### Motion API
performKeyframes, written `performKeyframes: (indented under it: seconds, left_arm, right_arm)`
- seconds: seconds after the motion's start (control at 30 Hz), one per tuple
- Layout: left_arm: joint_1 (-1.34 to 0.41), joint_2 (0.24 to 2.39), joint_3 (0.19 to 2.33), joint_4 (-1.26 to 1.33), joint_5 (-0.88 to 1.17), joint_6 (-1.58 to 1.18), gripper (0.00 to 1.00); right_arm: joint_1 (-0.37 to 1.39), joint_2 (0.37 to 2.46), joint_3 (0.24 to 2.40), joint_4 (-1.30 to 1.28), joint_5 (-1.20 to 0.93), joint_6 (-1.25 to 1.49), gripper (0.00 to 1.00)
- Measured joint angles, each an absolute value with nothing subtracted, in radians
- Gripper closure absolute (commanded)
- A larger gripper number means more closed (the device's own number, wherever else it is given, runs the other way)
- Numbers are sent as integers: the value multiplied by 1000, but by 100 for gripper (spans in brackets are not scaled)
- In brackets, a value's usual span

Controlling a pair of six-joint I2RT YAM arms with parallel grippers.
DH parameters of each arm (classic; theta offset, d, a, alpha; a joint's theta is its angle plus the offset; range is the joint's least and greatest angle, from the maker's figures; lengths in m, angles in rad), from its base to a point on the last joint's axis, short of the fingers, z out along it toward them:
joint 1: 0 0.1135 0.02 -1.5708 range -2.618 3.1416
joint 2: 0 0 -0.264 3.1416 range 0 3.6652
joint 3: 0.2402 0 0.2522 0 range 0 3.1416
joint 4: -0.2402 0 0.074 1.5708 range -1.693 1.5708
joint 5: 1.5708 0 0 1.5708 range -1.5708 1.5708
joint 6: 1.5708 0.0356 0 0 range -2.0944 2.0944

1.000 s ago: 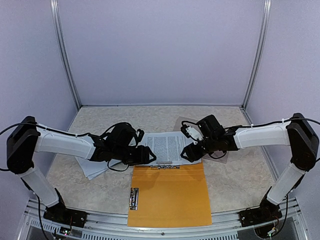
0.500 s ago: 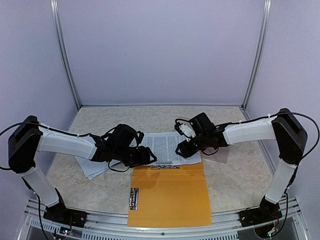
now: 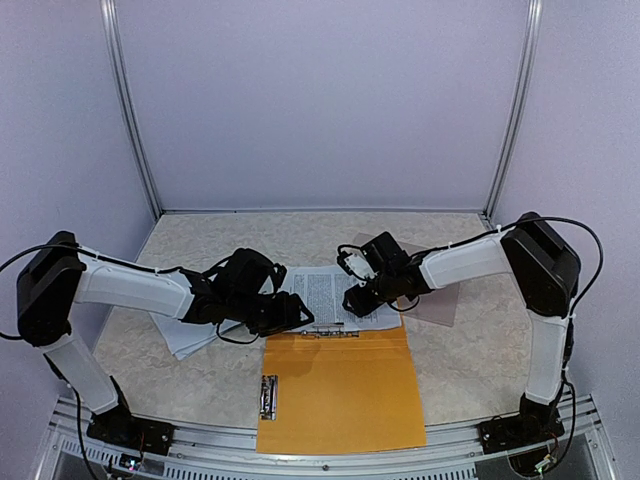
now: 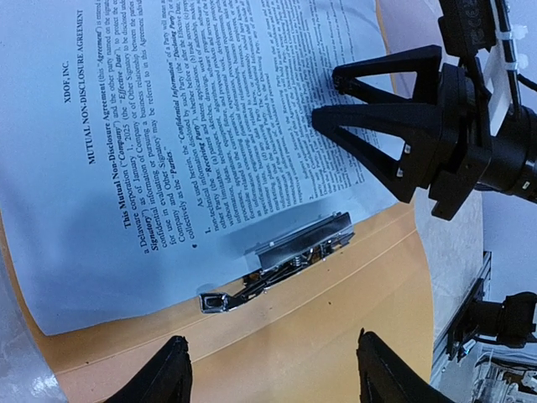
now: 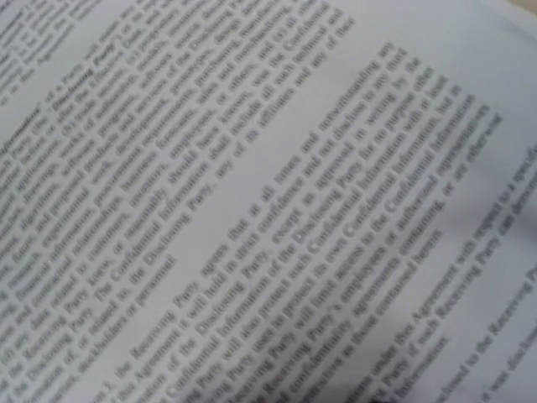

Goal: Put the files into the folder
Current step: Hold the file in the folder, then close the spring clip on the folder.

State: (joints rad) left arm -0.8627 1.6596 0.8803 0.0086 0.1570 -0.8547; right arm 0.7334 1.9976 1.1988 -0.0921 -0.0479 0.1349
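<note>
One of the files, a white printed sheet [image 3: 325,293] [image 4: 193,134], lies across the top of the open orange folder [image 3: 340,395] [image 4: 336,336]. Its lower edge is tucked at the metal clip [image 3: 330,333] [image 4: 294,252]. My left gripper [image 3: 292,313] [image 4: 277,378] hovers open over the bare orange cover just below the clip, holding nothing. My right gripper [image 3: 352,297] [image 4: 325,99] stands with its black fingertips [image 4: 336,80] apart on the sheet's right part. The right wrist view shows only blurred printed text [image 5: 268,201], very close. More white files [image 3: 188,337] lie under my left arm.
A taupe cover [image 3: 437,306] lies on the table to the right of the sheet, under my right arm. A second metal clip [image 3: 268,397] sits at the folder's left edge. The enclosure's walls and posts stand behind and at both sides.
My right gripper has slid left from the sheet's right edge onto the printed sheet, the arm folding in. The left arm has barely moved.
</note>
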Motion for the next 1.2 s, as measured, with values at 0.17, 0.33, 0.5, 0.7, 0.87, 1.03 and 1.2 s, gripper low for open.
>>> performKeyframes:
  seconds: [0.17,0.33,0.5,0.7,0.87,1.03,1.2]
  left_arm:
    - [-863,1682,892,-17,166,-860,35]
    - [-862,1729,925,-41,195,-860,35]
    - [-849,1782,952,-41,239,-860,35]
    - [-830,1818,958,-32,293,-860,35]
    - [-825,1845,989,-21,336,-860,36]
    - [-825,1860,1009,-3,363,-860,37]
    - [-826,1860,1027,1,380,-860,38]
  right_arm:
    - [733,1998,1195,-86,-48,135,51]
    - [733,1998,1190,-75,-48,135,51]
    - [733,1998,1186,-66,-48,135,51]
    - [733,1997,1183,-59,-47,135,51]
    - [733,1997,1182,-58,-47,135,51]
    - [733,1997,1182,-57,-44,135,51]
    - [733,1997,1182,-57,-43,135,51]
